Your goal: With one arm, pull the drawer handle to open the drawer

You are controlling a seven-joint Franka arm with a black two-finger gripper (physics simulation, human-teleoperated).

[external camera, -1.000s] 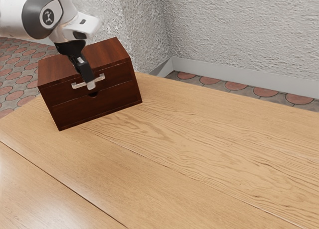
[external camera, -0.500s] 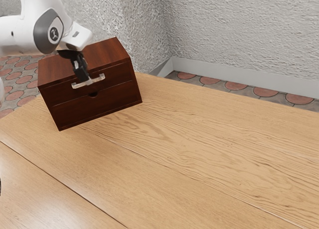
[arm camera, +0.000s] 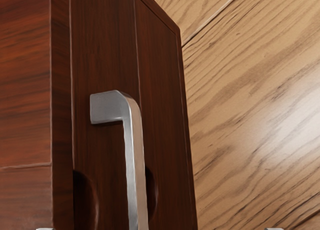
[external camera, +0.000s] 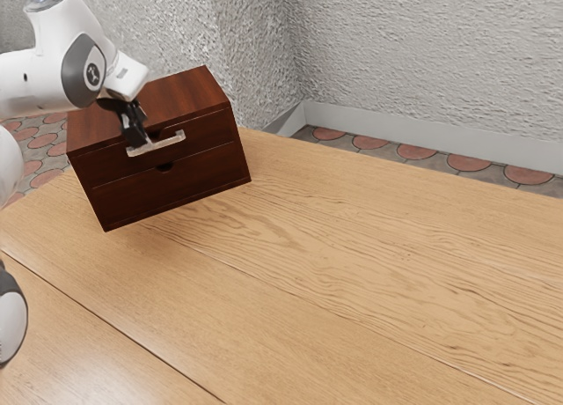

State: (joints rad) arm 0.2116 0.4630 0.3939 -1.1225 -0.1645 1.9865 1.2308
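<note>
Gripper [external camera: 135, 137] withdrawn toward the exterior view's upper left, now at the silver handle's [external camera: 160, 144] left end; whether open or closed cannot be told; drawer [external camera: 207, 130] flush in brown cabinet [external camera: 167, 183]; cabinet far left on wooden table [external camera: 352, 273].

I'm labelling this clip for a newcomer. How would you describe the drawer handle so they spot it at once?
A dark reddish-brown wooden box stands on the light wooden table, toward the exterior view's left. On its front face sits the drawer handle, a flat bar. It is the only silver metal part, just above a small rounded notch in the wood.
</note>
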